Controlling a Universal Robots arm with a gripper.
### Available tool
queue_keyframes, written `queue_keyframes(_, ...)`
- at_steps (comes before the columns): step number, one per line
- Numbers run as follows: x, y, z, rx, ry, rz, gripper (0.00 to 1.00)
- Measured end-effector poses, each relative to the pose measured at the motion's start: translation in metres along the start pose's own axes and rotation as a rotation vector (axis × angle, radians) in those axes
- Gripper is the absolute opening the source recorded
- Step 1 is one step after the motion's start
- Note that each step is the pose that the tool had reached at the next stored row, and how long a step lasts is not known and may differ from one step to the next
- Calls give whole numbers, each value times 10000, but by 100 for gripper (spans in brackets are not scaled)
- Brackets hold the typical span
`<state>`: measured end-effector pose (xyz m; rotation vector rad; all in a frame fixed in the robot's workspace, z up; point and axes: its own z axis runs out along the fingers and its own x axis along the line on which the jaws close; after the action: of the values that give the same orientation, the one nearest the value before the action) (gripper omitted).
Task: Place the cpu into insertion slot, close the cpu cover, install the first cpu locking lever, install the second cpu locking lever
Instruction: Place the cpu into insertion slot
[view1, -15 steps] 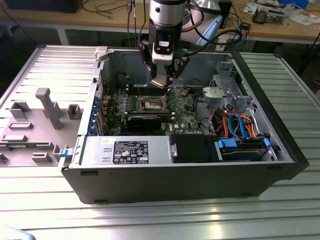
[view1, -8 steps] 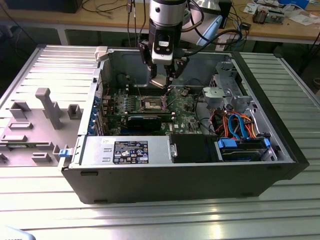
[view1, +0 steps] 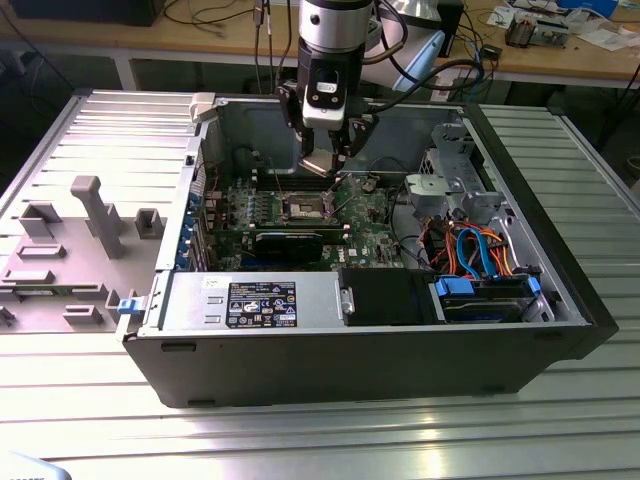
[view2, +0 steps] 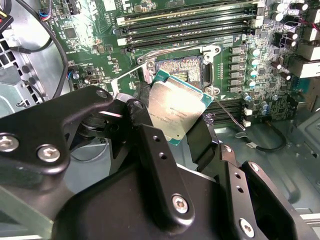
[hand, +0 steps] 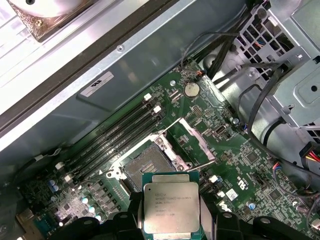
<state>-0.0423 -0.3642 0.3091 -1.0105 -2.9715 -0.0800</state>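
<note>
The gripper (view1: 325, 160) is clamped on the edges of the chip (hand: 171, 209), holding it in the air over the bare socket (hand: 147, 166) on the green board (hand: 252, 167). The cover frame (hand: 196, 142) stands swung open beside the socket.

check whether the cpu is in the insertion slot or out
Out. The cpu is gripped in the pincer, apart from the insertion slot, which lies bare with its cpu cover swung open.
</note>
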Motion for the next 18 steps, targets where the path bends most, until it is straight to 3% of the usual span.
queue_keyframes(18, -4, -5, 0, -5, -12, 248, 55)
